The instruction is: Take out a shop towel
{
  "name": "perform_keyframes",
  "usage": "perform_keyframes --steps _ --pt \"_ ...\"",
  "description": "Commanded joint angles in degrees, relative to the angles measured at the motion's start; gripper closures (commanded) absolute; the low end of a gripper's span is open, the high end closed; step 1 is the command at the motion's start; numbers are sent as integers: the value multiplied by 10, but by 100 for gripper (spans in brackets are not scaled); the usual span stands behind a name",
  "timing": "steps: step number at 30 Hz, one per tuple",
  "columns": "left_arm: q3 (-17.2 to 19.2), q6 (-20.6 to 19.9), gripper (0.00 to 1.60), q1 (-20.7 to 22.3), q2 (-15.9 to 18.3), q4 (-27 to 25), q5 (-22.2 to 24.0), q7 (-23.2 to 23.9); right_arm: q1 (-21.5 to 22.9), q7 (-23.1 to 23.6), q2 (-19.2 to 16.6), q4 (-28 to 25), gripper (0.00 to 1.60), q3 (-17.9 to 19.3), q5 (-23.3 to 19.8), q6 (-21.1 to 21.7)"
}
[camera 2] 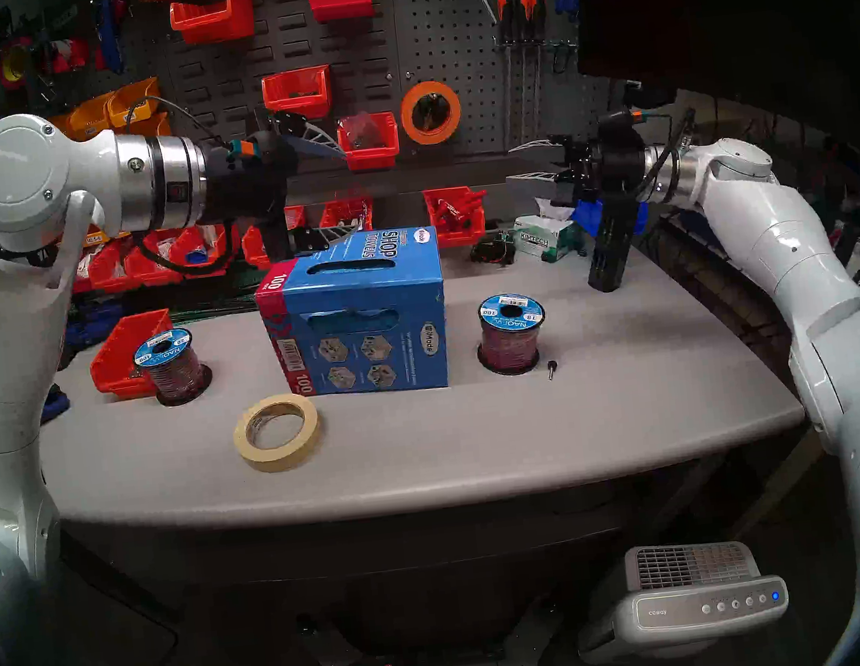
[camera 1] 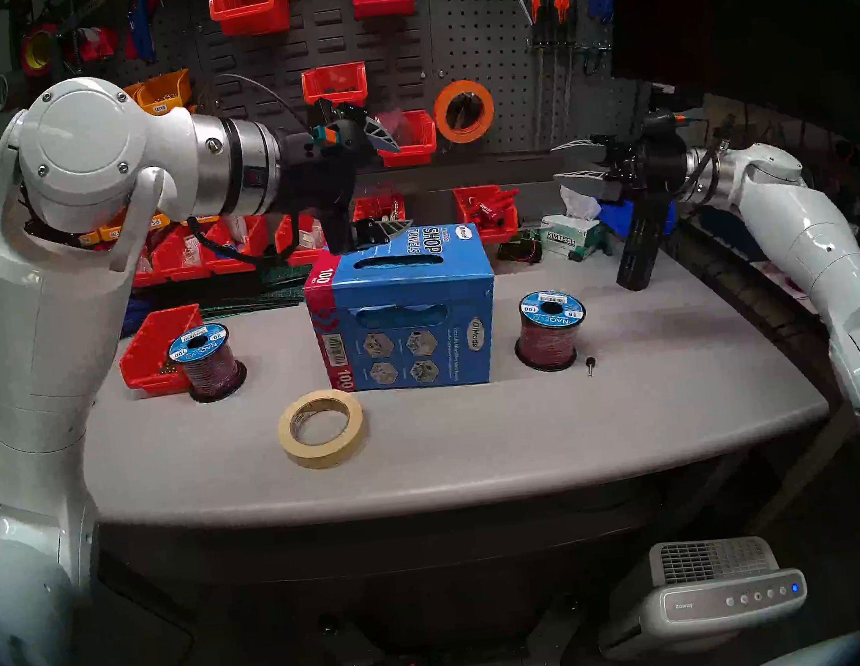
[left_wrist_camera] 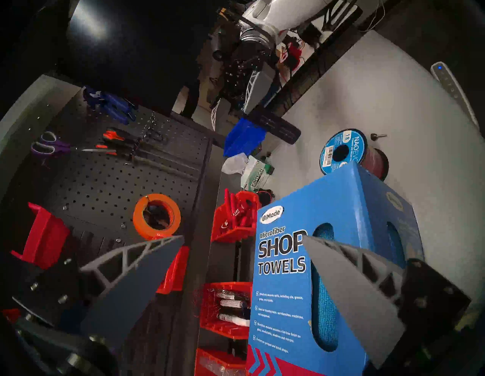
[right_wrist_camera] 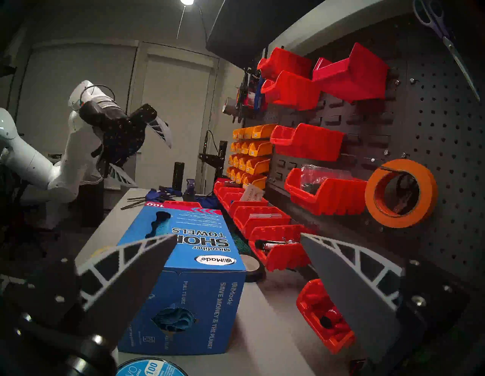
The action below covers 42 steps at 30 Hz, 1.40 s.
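Head view shows both grippers spread wide and empty, left gripper [camera 1: 386, 183] above the blue carton [camera 1: 405, 322], right gripper [camera 1: 571, 161] at right. Shop towel [left_wrist_camera: 324, 309] sits inside, peeking through the slots. Pinch one fold only, then pull straight out.

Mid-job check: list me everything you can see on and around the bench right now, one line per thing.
Blue cardboard shop-towel carton: one, blue and red, table centre.
Blue microfibre shop towel: blue, inside the carton, showing through its slots.
Wire spools: two, red wire with blue labels, left and right of the carton.
Masking tape roll: one, beige, in front of the carton.
Loose red plastic bin: one, table left.
Kimtech tissue box: one, green and white, back right.
Orange tape roll: one, on the pegboard.
Small black knob: one, beside the right spool.
Left end effector: open, above the carton's back left.
Right end effector: open, back right.
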State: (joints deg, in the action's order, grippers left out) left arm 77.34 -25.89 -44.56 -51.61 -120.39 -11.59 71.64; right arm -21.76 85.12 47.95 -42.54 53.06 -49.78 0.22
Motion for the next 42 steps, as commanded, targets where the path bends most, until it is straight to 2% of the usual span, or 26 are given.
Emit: perform_keyframes --steps 1,7,15,24,36,42 --pt "-4 -28 0 57 17 -30 3 46 46 -1 24 18 0 -2 0 -10" --pt "-17 -44 0 76 28 -41 -8 81 59 -1 39 42 0 -10 1 -21" --pt "-42 -65 0 85 24 -44 -21 47 72 -1 50 64 0 -22 0 -33" --pt "-74 -84 0 82 43 -49 -14 33 89 -1 60 88 0 -36 -3 -46" --pt "-88 -78 0 71 89 -29 -2 25 99 -1 66 100 0 -53 -7 -57" --pt "-88 -73 0 65 92 -25 23 27 102 -1 65 103 0 -60 -10 -61"
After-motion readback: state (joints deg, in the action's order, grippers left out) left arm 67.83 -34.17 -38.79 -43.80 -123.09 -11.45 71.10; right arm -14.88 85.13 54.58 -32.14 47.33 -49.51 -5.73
